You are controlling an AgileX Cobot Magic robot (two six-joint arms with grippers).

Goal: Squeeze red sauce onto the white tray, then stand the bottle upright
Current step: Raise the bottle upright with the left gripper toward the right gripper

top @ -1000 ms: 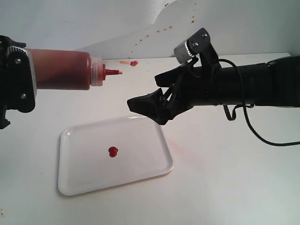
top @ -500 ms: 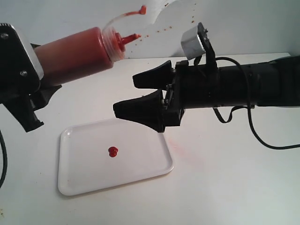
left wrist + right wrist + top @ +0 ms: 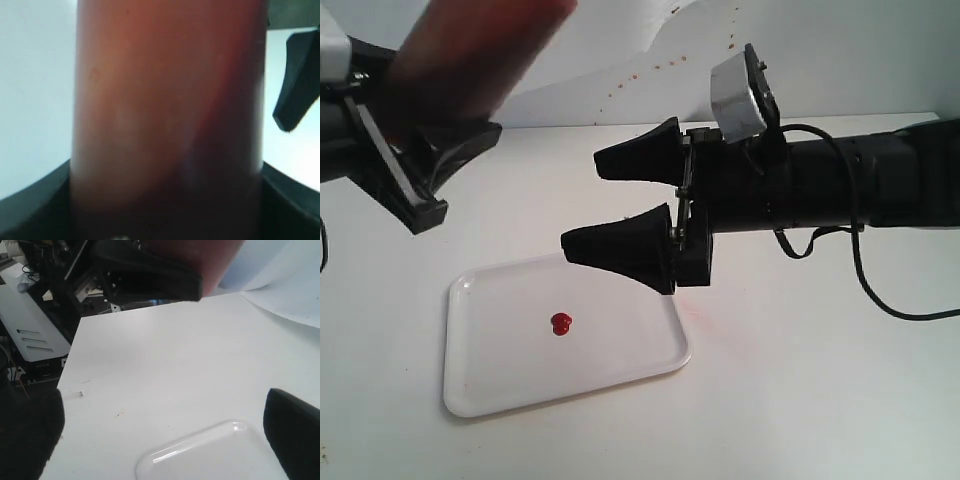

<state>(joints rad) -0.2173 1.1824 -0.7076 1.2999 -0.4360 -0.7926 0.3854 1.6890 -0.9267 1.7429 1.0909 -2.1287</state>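
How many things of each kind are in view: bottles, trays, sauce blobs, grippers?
bottle: 1
tray: 1
sauce blob: 1
grippers: 2, the left gripper and the right gripper
Total: 5

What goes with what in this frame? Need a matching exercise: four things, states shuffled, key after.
Things:
1. bottle
2. red sauce
3. white tray
4. right gripper

States:
A. open, holding nothing
B. small blob on the tray
C. lying flat on the table
D. held tilted in the air

Pairs: 1-D, 2-B, 3-C, 4-A
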